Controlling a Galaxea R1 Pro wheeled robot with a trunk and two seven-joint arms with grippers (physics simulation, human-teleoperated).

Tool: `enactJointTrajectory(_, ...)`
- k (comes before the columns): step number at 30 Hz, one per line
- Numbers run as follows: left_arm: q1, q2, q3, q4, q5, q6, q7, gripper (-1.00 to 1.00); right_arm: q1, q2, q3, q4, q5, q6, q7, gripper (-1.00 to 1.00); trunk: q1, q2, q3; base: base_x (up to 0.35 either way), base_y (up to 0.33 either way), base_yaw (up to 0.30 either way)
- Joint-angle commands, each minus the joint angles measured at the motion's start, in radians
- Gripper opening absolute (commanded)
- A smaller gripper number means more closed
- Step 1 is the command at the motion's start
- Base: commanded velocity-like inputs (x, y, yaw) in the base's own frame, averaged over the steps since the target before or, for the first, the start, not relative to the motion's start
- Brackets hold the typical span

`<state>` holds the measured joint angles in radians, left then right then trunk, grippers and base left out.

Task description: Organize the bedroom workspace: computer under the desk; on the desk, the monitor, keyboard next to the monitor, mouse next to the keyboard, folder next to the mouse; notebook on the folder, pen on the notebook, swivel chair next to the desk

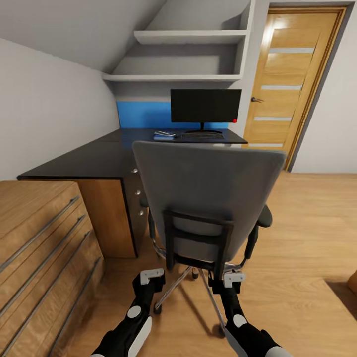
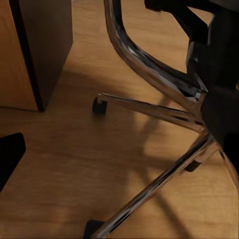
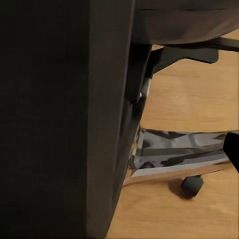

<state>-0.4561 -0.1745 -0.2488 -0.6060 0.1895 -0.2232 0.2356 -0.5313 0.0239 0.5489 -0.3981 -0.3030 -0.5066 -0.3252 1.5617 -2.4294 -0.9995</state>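
The swivel chair (image 1: 208,198) stands with its grey back toward the camera, just in front of the black L-shaped bench (image 1: 94,158); its star base rests on the wood plank floor (image 1: 307,238), and a castor shows in the right wrist view (image 3: 191,185). On the far part of the bench the monitor (image 1: 206,105) stands upright with a red light at its lower corner; the keyboard (image 1: 202,134) lies at its foot; just to the left of the keyboard sits the blue folder (image 1: 163,137) with a pale notebook (image 1: 164,133) on top. The left hand (image 1: 151,275) is low beside the chair's base, and the right hand (image 1: 234,278) is at the bottom of the black back frame; whether either is released or clenched I cannot tell. A light wood chest of drawers (image 1: 39,238) stands at the left, beside the bench; a wooden door (image 1: 292,79) is at the right, behind the bench; shelves (image 1: 188,37) hang above the monitor.
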Motion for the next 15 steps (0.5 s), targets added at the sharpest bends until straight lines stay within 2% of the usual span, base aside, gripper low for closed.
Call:
enactJointTrajectory(1, -0.001, 0.0, -0.008, 0.001, 0.008, -0.005, 0.005, 1.0, -0.001, -0.001, 0.01, 0.0, -0.005, -0.003, -0.008, 1.0, 0.0, 0.0, -0.002, 0.019, 0.0, 0.183)
enactJointTrajectory(4, -0.001, 0.0, -0.018, 0.007, 0.008, -0.005, 0.004, 1.0, -0.001, -0.002, 0.01, -0.001, -0.005, -0.003, -0.008, 1.0, 0.0, 0.0, -0.005, 0.008, 0.0, 0.157)
enactJointTrajectory(6, -0.001, 0.0, -0.048, 0.025, 0.008, -0.005, 0.004, 1.0, -0.001, -0.003, 0.009, -0.001, -0.005, -0.003, -0.007, 1.0, 0.0, 0.0, -0.005, 0.002, 0.0, 0.054)
enactJointTrajectory(10, -0.001, 0.004, -0.132, 0.046, 0.008, -0.008, 0.004, 1.0, -0.001, -0.004, 0.009, -0.001, -0.005, -0.003, -0.007, 1.0, 0.0, 0.0, -0.006, 0.001, 0.0, 0.018)
enactJointTrajectory(15, -0.001, 0.007, -0.16, 0.035, 0.011, -0.012, 0.005, 1.0, -0.001, -0.005, 0.009, -0.001, -0.004, -0.004, -0.006, 1.0, 0.0, 0.0, -0.006, 0.0, 0.0, 0.003)
